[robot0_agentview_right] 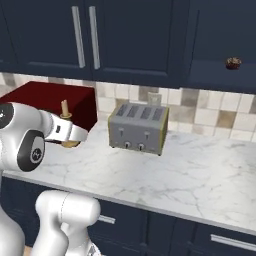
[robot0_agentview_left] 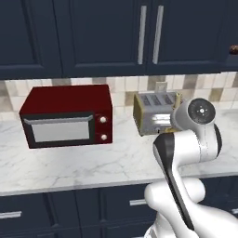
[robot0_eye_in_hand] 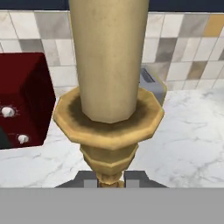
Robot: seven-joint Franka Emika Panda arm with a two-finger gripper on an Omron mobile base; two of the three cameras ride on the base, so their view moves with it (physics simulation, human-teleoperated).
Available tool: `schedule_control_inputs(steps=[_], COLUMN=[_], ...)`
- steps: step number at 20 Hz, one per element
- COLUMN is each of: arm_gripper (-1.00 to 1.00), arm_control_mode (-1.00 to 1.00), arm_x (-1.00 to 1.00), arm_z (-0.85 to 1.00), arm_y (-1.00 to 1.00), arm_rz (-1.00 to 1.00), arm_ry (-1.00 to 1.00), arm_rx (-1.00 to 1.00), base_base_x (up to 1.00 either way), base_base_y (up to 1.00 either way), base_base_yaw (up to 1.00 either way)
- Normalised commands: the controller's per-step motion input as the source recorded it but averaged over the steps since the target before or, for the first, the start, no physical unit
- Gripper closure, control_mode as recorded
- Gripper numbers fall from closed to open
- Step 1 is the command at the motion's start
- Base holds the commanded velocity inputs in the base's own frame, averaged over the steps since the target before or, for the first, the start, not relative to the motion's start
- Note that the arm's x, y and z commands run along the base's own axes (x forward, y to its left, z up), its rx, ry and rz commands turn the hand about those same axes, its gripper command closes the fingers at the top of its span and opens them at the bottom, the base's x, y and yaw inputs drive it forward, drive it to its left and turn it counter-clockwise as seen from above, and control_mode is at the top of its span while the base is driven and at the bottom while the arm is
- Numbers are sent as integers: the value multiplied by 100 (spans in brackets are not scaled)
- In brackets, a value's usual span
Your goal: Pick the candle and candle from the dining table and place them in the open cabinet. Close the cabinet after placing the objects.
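the tan candle fills my hand view, my end effector clamped on its brass stem to carry it upright toward the cabinet.

no readable text, labels, brands or numbers on anything in view

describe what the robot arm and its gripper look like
The arm is glossy white with rounded, bulbous links, dark grey bands at the joints and round dark caps on the joint ends. The gripper has two small dark grey squared finger tips. No cables show, but the round caps bear a small emblem.
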Motion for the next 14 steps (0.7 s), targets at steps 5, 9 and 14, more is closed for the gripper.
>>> schedule_control_inputs(steps=[5, 9, 14], arm_gripper=[100, 100, 100], arm_control_mode=[100, 100, 100], arm_x=[0, 0, 0], arm_z=[0, 0, 0], arm_y=[0, 0, 0], arm_rz=[0, 0, 0], arm_ry=[0, 0, 0], arm_rx=[0, 0, 0], base_base_x=[-1, -2, -4], base_base_y=[-61, -65, -38], base_base_yaw=[0, 3, 9])
